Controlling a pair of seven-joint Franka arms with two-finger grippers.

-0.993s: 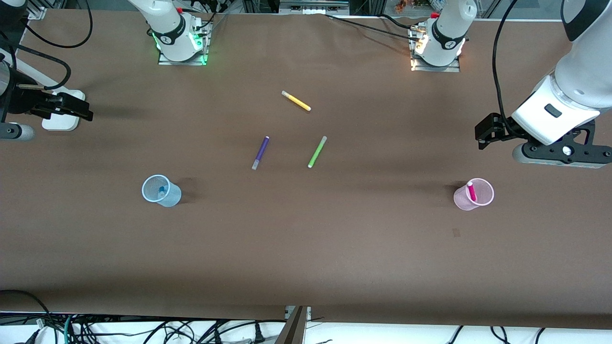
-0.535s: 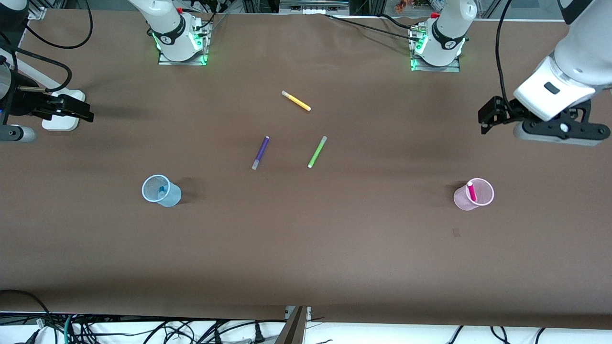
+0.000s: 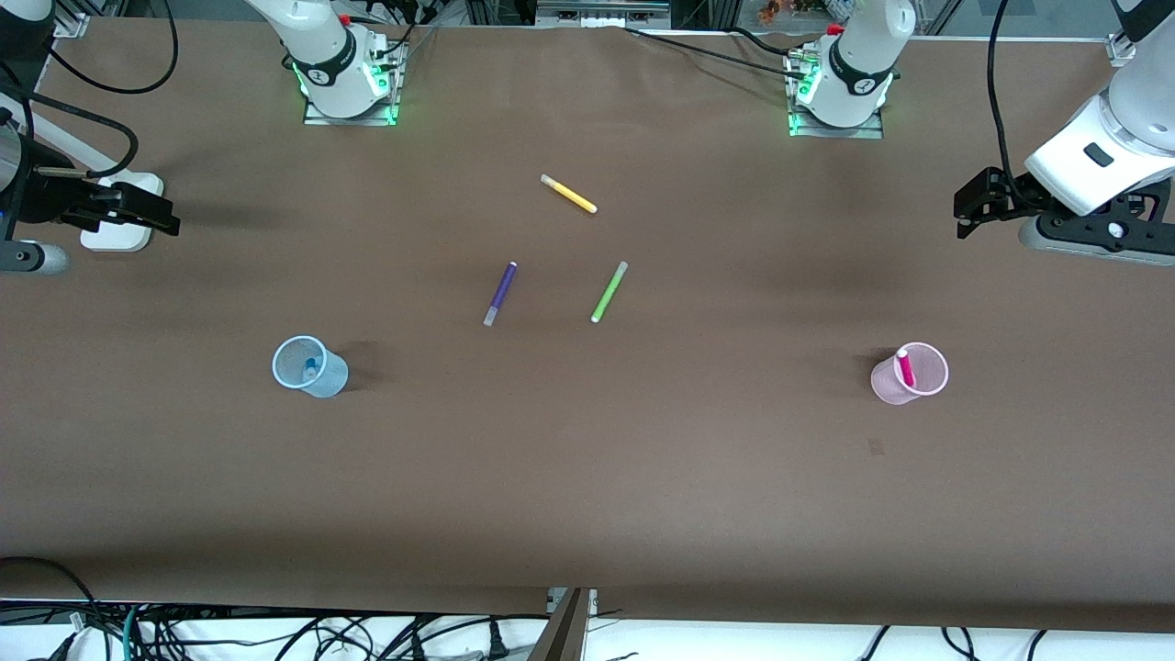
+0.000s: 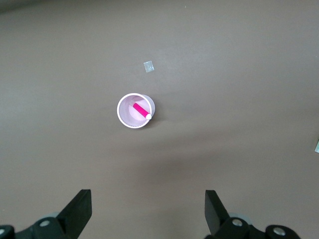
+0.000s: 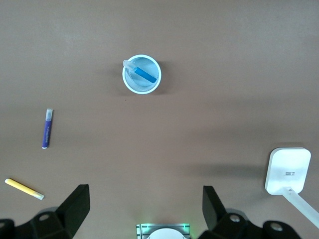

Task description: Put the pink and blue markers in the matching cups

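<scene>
The pink marker (image 3: 906,367) stands slanted in the pale pink cup (image 3: 927,386) toward the left arm's end of the table. The blue marker (image 3: 310,368) lies slanted in the pale blue cup (image 3: 330,378) toward the right arm's end. My left gripper (image 3: 975,213) is open and empty, up in the air over the table's end, clear of the pink cup. In the left wrist view (image 4: 148,199) it looks down on the cup (image 4: 122,113) and marker (image 4: 141,110). My right gripper (image 3: 138,211) is open, empty and waits; its view (image 5: 144,196) shows the blue cup (image 5: 127,84) and marker (image 5: 144,74).
A purple marker (image 3: 500,293), a lime-green marker (image 3: 609,291) and a yellow marker (image 3: 569,194) lie on the brown table mid-way between the cups. A white device (image 3: 115,229) sits under the right gripper. A small patch (image 3: 876,447) marks the table nearer the camera than the pink cup.
My left gripper has moved away from the pink cup toward the left arm's end of the table. The right arm, cups and markers have not moved.
</scene>
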